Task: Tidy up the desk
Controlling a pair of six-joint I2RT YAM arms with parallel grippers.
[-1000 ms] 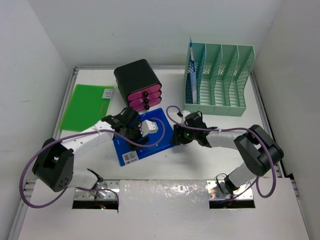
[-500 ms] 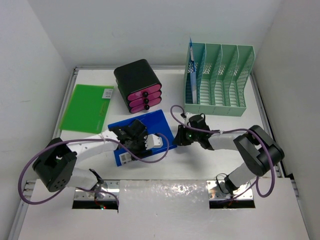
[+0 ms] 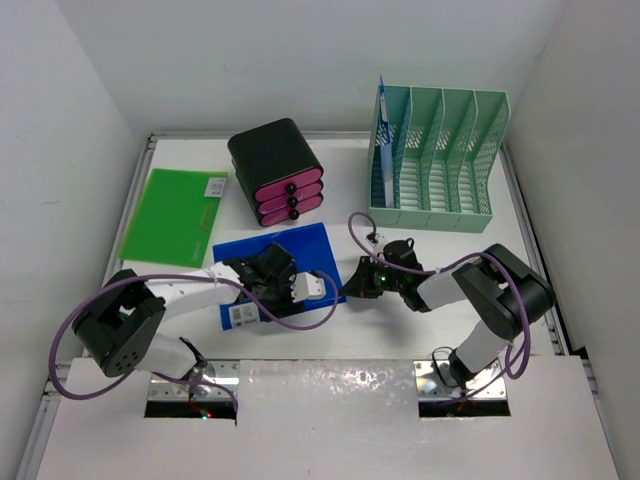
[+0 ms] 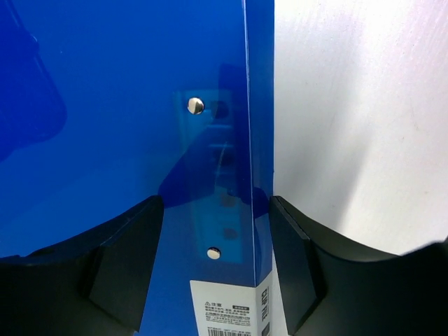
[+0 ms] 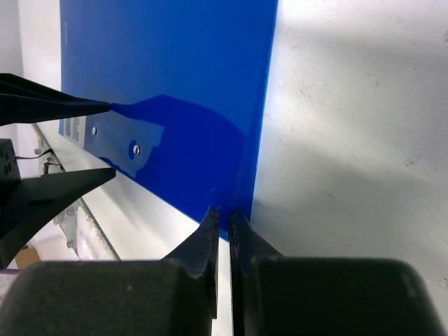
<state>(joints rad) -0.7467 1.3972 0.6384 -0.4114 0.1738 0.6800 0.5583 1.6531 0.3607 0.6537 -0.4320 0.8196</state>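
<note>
A blue clip-file folder (image 3: 285, 250) lies flat on the white desk (image 3: 350, 190), its white label at the near left corner. My left gripper (image 3: 300, 285) is open over the folder's near edge. In the left wrist view its jaws (image 4: 213, 210) straddle the spine of the folder (image 4: 140, 105), one finger over the cover, the other beside the spine on the desk (image 4: 350, 105). My right gripper (image 3: 362, 283) is shut on the folder's near right corner, and its fingertips (image 5: 222, 213) pinch the thin edge of the folder (image 5: 168, 70).
A green folder (image 3: 175, 215) lies at the left. A black drawer box with pink drawers (image 3: 278, 165) stands just behind the blue folder. A green slotted file rack (image 3: 435, 160) stands at the back right, a blue item (image 3: 383, 150) in its leftmost slot. A foil strip (image 3: 330, 385) runs along the near edge.
Both grippers have moved toward the near edge. The blue folder has turned, and its labelled corner has moved left. The left gripper went lower over the folder's near edge.
</note>
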